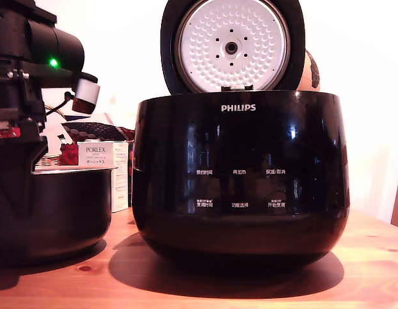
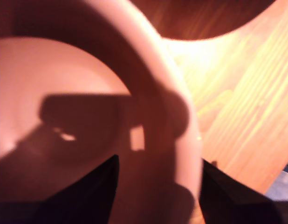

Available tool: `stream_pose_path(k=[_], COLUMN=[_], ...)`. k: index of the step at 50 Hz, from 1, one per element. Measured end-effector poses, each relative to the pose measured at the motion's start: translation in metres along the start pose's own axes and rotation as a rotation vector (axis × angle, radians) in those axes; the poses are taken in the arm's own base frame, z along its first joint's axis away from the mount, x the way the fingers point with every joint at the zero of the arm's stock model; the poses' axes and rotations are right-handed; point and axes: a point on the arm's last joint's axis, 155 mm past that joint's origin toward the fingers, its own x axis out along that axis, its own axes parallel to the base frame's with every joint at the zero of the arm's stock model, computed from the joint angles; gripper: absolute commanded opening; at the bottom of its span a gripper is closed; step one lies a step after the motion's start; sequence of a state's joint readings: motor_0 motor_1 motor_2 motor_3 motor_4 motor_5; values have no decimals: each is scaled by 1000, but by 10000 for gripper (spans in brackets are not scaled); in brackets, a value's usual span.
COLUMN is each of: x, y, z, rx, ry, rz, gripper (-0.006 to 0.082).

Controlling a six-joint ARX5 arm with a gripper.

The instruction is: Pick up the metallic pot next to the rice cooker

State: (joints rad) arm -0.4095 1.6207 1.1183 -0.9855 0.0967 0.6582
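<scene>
your hand (image 2: 155,186) straddles the metallic pot (image 2: 65,93) rim, fingers apart; next, close on the wall and lift

One rice cooker (image 1: 241,180) and one metallic pot (image 1: 57,209) on the worktop (image 1: 250,290). Two boxes (image 1: 99,158) behind. One pincer (image 2: 158,186).

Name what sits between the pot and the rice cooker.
In the exterior view, a white PORLEX box stands behind the gap between pot and rice cooker; the wooden table there is bare.

Blown-out white backlight in the exterior view; wrist view blurred, orange-tinted, shadowed.
</scene>
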Motion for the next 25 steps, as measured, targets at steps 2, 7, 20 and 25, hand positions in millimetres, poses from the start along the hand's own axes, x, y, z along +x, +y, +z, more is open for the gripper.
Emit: stream_pose_path(k=[2, 7, 20, 25], x=[0, -1, -19, -26], y=[0, 0, 8, 5], z=[0, 0, 8, 0], rx=[0, 0, 7, 1], ry=[-1, -2, -10, 20], rz=[1, 2, 34, 24], gripper=[73, -27, -24, -24])
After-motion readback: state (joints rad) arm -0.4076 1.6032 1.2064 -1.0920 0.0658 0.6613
